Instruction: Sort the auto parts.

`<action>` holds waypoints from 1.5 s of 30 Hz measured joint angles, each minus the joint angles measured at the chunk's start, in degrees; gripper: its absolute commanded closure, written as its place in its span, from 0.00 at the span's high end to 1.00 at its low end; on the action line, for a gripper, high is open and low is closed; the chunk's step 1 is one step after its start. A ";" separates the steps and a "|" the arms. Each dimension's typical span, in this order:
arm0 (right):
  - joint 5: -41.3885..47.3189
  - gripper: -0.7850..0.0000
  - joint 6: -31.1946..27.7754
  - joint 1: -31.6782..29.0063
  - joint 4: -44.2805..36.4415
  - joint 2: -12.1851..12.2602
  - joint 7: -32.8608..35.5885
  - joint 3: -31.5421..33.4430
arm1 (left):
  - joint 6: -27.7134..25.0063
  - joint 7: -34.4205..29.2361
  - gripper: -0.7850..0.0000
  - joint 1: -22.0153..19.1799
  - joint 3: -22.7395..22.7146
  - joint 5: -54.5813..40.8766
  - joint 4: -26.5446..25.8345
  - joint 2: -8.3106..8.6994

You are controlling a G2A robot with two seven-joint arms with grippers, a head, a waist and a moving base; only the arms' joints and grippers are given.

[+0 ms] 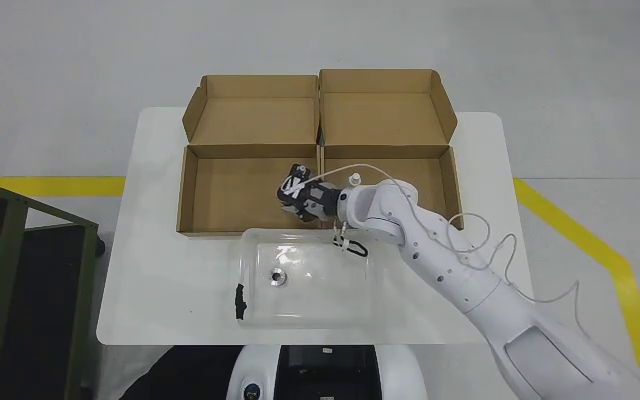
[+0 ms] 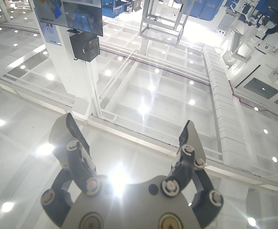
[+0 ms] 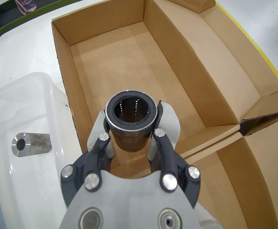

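the right end effector [image 3: 133,120] is clenched around the steel linear bearing [image 3: 131,108], held over an open cardboard box [image 3: 121,65]. it looks heavy, rigid, probably slick; gripping its cylindrical wall mid-length seems safest.

The white right arm [image 1: 455,275] carries a thin white cable [image 1: 365,167]; the right gripper [image 3: 132,111] has white fingers [image 3: 171,123], black links [image 3: 97,151] and silver screws [image 3: 170,181].

Left gripper [image 2: 129,121], jaws spread wide, faces a lit ceiling [image 2: 165,86]; screen [image 2: 73,15] and black box [image 2: 84,48] on a pillar [image 2: 69,82]
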 measured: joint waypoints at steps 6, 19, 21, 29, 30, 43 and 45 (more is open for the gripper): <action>0.20 0.29 -0.54 0.54 1.77 -0.85 0.90 -0.58 | 0.00 0.00 1.00 0.00 0.00 0.00 0.00 0.00; -0.23 0.63 -1.03 0.66 3.78 -2.00 1.91 -0.55 | 0.00 0.00 1.00 0.00 0.00 0.00 0.00 0.00; -0.51 0.69 -1.13 0.46 3.38 -2.01 2.06 -0.29 | 0.00 0.00 1.00 0.00 0.00 0.00 0.00 0.00; -2.41 0.76 -1.52 -1.53 -2.77 -1.15 0.36 2.83 | 0.00 0.00 1.00 0.00 0.00 0.00 0.00 0.00; -2.60 0.77 -1.66 -1.94 -4.00 -0.95 0.09 3.44 | 0.00 0.00 1.00 0.00 0.00 0.00 0.00 0.00; -7.18 0.79 -8.40 -13.32 -24.04 2.61 0.73 10.12 | 0.00 0.00 1.00 0.00 0.00 0.00 0.00 0.00; -8.43 0.79 -9.62 -15.72 -26.35 3.13 0.53 10.55 | 0.00 0.00 1.00 0.00 0.00 0.00 0.00 0.00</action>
